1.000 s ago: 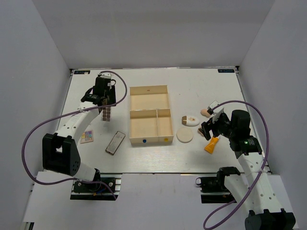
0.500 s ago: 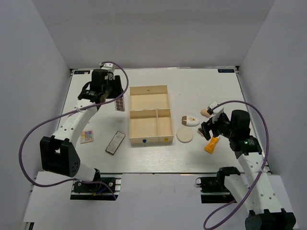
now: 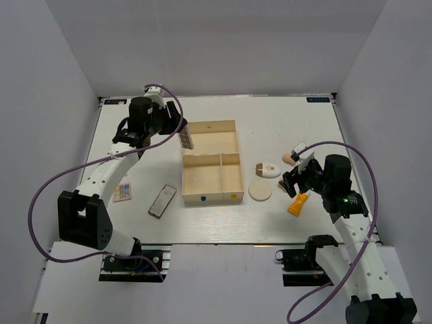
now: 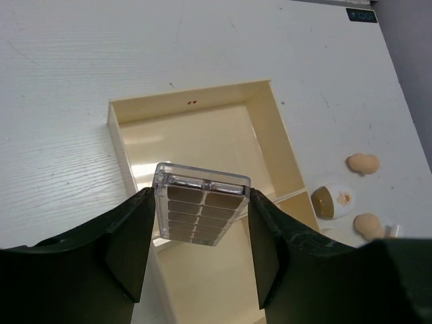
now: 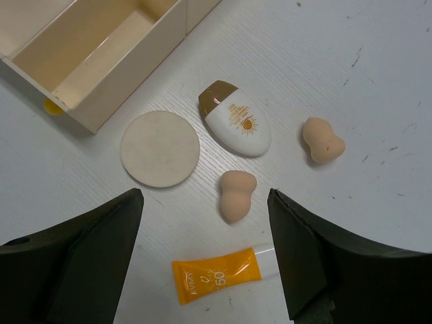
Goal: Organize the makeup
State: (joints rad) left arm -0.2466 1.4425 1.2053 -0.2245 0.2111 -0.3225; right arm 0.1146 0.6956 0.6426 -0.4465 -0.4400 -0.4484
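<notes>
My left gripper is shut on a brownish palette and holds it upright in the air over the left edge of the tray's large back compartment. My right gripper is open and empty. It hovers over an orange tube and a peach sponge. A second peach sponge, a white oval bottle and a round cream puff lie close by on the table. A small multicoloured palette and a greyish flat palette lie left of the tray.
The cream three-compartment tray stands mid-table with nothing in it, and it also shows in the left wrist view and the right wrist view. White walls enclose the table on three sides.
My left gripper has carried the brownish palette to the right, from left of the tray to over its back left edge. The right arm has not moved.
</notes>
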